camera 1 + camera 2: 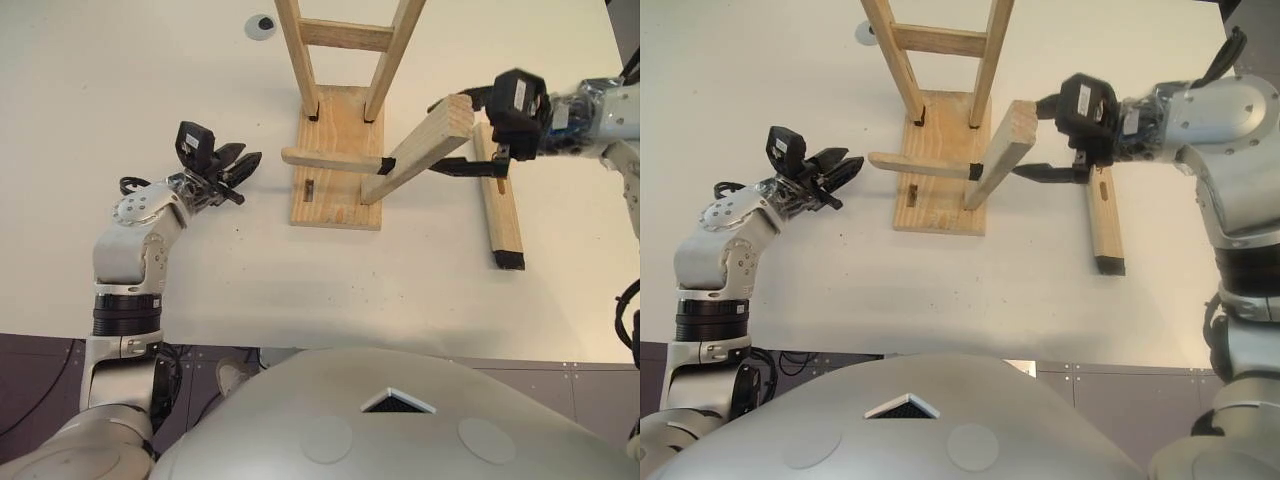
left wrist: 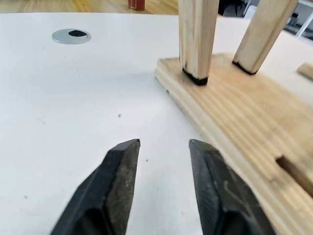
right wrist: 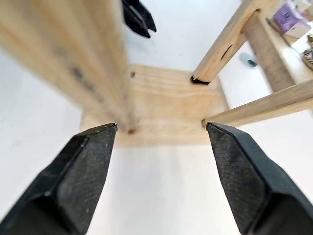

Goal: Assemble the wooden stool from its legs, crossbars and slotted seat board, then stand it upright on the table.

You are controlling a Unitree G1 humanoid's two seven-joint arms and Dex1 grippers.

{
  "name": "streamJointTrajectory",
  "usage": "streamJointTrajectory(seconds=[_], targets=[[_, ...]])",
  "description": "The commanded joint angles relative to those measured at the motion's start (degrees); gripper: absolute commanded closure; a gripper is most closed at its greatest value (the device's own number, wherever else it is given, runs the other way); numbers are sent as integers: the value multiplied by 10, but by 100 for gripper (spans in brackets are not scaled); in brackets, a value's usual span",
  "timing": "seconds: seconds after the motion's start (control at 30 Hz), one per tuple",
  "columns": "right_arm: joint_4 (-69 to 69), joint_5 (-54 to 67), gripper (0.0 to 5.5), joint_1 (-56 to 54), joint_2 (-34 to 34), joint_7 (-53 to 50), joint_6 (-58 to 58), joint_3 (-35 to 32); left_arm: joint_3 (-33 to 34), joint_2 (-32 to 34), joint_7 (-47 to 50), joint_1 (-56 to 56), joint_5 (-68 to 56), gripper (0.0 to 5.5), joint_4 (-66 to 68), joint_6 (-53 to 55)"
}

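Stool seat board (image 1: 335, 210) lies flat mid-table, 3 legs (image 1: 305, 60) slotted in. The 3rd leg (image 1: 430, 140) stands slotted beside the wide-open, empty right gripper (image 3: 161, 129). The left gripper (image 2: 164, 144) hangs slightly parted, empty. A 4th leg (image 1: 503, 220) waits.

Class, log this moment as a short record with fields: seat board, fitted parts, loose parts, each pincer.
seat board: flat on the table
fitted legs: three, two upright in the far slots, joined by a crossbar
tilted leg: lower end in the seat board, second crossbar jutting leftward
spare leg: flat on the table, right of the board
left pincer: open, over the table left of the board
right pincer: open, beside the tilted leg's upper end
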Motion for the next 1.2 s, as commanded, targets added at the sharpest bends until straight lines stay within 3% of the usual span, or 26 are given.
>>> streamJointTrajectory(seconds=[0.03, 0.17, 0.23, 0.37, 0.47, 0.7, 0.97, 1.2], targets=[[44, -75, 212, 37, -14, -36, -14, 8, -13, 12, -18, 4, 12, 447, -6, 4], [99, -104, 158, 70, 69, -193, 60, -35, -31, 26, -41, 6, 19, 519, -13, 16], [110, -85, 130, 83, 131, -274, 110, -87, -37, 30, -48, 14, 13, 545, -27, 35], [141, -36, 58, 102, 212, -383, 191, -208, -46, 44, -72, 28, 13, 550, -42, 43], [112, -13, 14, 127, 214, -402, 255, -248, -14, 28, -40, 12, 15, 550, -27, 31], [26, 22, 14, 173, 185, -373, 379, -245, 56, -20, 49, 74, 18, 550, -29, -7], [-8, 21, 14, 172, 111, -309, 413, -171, 128, -71, 132, 127, 16, 550, -68, -46], [-46, 34, 135, 195, 56, -267, 439, -153, 202, -60, 161, 138, 21, 550, -71, -94]])
